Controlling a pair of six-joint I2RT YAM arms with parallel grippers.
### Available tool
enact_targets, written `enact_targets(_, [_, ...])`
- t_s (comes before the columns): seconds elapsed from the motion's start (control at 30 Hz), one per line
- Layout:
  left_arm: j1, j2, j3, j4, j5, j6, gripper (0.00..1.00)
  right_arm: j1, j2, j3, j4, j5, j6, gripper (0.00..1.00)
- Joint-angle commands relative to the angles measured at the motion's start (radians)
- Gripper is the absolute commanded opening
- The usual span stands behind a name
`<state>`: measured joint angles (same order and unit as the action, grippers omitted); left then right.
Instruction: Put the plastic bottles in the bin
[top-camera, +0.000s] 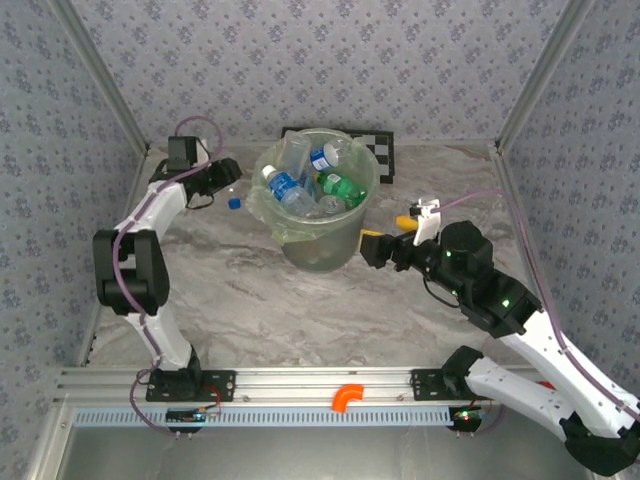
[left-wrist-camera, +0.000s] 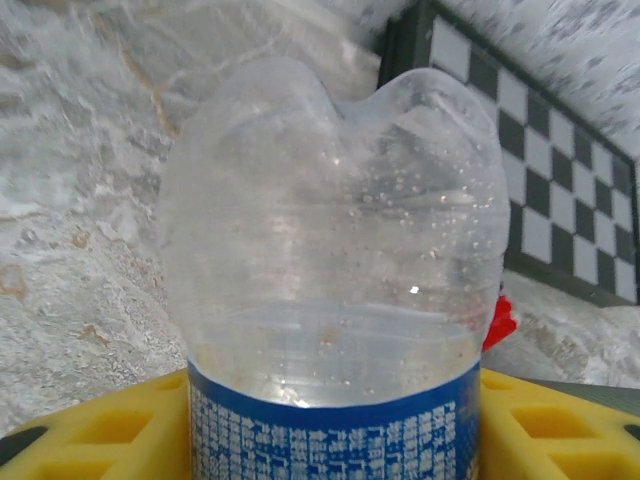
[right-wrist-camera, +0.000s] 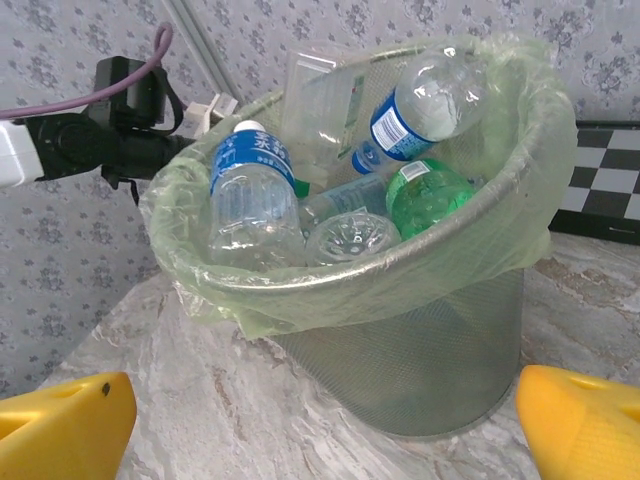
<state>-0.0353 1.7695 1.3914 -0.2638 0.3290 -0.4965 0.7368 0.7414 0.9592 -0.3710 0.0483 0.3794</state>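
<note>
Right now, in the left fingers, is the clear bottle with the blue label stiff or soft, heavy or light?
Probably soft: the bottle is dented. Likely light: only droplets show inside. Smooth and round, it may slip in the fingers.

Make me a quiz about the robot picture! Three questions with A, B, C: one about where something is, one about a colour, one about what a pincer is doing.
1. Where is the checkerboard?
A) at the near edge by the arm bases
B) behind the bin, by the far wall
C) on top of the right arm

2. What colour is the label on the bottle in the left pincer?
A) red
B) green
C) blue

3. What is the right pincer doing?
A) standing open and empty
B) squeezing a bottle
C) gripping the bin's rim

Answers:
1 B: in the top view it lies past the bin.
2 C: the left wrist view shows blue with white print.
3 A: its yellow fingers are wide apart with nothing between them.
</note>
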Motion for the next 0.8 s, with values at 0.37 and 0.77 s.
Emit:
enact_targets(0.37, [-0.149, -0.444, -0.019, -0.051, -0.23, 0.263, 0.57, 0.042, -0.05, -0.025, 0.017, 0.027, 0.041, 0.99])
enact_targets(0.77, [-0.509, -0.567, 0.057, -0.035, -0.451, 0.67, 0.57, 0.08, -0.034, -0.022, 0.02, 0.058, 0.036, 0.99])
